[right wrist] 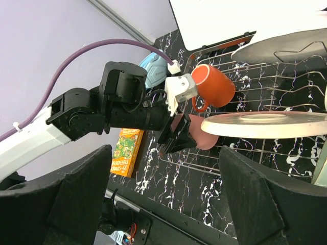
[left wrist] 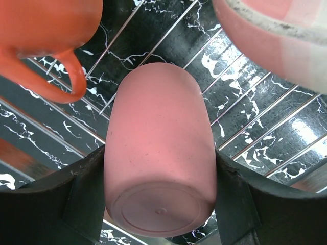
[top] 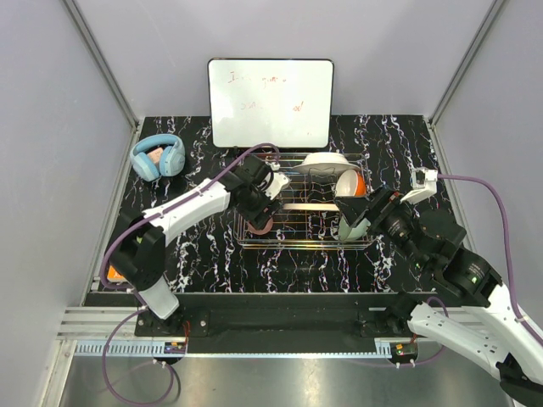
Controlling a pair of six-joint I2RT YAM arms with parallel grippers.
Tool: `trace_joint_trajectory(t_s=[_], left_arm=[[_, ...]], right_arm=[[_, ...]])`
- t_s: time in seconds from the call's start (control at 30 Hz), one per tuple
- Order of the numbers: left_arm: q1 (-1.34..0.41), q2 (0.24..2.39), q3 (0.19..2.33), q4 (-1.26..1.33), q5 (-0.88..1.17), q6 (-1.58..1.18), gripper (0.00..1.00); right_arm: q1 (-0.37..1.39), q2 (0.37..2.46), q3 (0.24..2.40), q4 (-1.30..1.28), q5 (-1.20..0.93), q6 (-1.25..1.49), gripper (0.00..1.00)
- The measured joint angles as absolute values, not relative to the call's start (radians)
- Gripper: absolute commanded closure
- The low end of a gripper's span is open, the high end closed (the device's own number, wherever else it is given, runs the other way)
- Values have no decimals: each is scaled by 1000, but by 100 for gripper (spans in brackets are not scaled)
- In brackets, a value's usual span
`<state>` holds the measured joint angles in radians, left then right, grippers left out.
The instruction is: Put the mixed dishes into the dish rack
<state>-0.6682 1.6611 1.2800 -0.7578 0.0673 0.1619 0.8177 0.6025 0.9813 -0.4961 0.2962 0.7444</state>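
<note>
The dish rack (top: 366,241) is a silver wire basket at mid-table. My left gripper (top: 257,212) is over its left end, shut on the small pink cup (left wrist: 161,163), fingers on both sides of it. The cup also shows in the right wrist view (right wrist: 199,137). The orange mug (left wrist: 46,30) lies in the rack beside it. The large pink plate (right wrist: 265,124) stands on edge in the rack. The white plate (top: 324,160) and the orange bowl (top: 350,182) are at the rack's back right. The mint-green bowl (top: 352,229) is at its front right. My right gripper (right wrist: 168,204) is open and empty next to it.
The white board (top: 271,102) stands behind the rack. The light-blue headphones (top: 159,157) lie at the back left. The orange book (right wrist: 127,150) lies at the table's left front edge. The left arm's purple cable arcs over the rack's left side.
</note>
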Motion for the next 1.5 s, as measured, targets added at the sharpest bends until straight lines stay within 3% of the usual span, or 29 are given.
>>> trace_joint_trajectory(t_s=[0.3, 0.37, 0.4, 0.47, 0.5, 0.53, 0.97, 1.5], left_arm=[[-684, 1680, 1280, -752, 59, 162, 71], [-684, 1680, 1280, -752, 59, 162, 58], [-685, 1680, 1280, -752, 58, 162, 42], [-685, 1680, 1280, -752, 56, 163, 22], [-685, 1680, 1280, -753, 56, 163, 4], [-686, 1680, 1280, -754, 55, 164, 1], [-686, 1630, 1319, -834, 46, 165, 1], [-652, 1202, 1412, -962, 44, 175, 1]], right_arm=[[818, 603, 973, -496, 297, 747, 0], [818, 603, 968, -499, 297, 748, 0], [818, 603, 965, -500, 297, 748, 0], [818, 603, 963, -500, 297, 749, 0], [818, 603, 962, -500, 297, 749, 0], [818, 603, 961, -500, 297, 749, 0], [818, 620, 960, -500, 297, 748, 0], [818, 889, 1013, -621, 296, 669, 0]])
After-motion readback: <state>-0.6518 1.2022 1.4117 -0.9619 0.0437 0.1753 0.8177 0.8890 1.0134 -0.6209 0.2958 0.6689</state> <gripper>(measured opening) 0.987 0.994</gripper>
